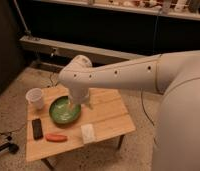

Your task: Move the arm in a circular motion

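The cream-white arm (123, 75) reaches in from the right, its thick tube segments dotted with small dark holes. It bends at a rounded joint (78, 75) above the small wooden table (108, 117). From there it points down. The narrow gripper (72, 106) hangs well above the right part of a green bowl (60, 114) on the table. The gripper's tip blends with the bowl's inside, and I see nothing held in it.
On the table stand a white cup (35, 97) at the far left, a black handset (37, 128), an orange carrot-like piece (56, 137) and a white packet (87, 133) near the front edge. A dark wall and a metal rail (68, 47) run behind.
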Robot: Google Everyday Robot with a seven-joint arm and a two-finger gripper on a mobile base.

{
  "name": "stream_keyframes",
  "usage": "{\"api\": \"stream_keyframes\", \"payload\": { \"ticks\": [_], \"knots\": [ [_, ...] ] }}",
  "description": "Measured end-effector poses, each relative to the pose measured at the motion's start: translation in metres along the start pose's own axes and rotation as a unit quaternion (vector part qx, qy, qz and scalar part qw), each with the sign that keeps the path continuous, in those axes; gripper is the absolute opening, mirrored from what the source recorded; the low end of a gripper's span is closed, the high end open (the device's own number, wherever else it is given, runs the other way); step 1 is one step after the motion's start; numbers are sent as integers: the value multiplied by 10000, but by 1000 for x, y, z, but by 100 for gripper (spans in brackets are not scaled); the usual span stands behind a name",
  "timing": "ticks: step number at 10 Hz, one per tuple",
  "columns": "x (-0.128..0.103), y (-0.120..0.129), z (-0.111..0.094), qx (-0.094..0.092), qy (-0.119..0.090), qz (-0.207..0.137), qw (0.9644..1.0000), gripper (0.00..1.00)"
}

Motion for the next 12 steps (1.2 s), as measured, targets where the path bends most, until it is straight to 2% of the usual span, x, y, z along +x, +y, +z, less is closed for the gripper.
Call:
{"api": "stream_keyframes", "payload": {
  "ticks": [1, 5, 7, 9, 12],
  "knots": [
    [-9, -5, 1, 36, -22, 59, 10000, 65],
    [-79, -34, -6, 173, -288, 329, 9989, 65],
    [-119, -30, -18, 195, -414, 251, 9986, 65],
    [-157, -12, -25, 256, -447, 19, 9987, 65],
    [-204, 50, -22, 401, -283, -611, 9969, 65]
  ]
}}
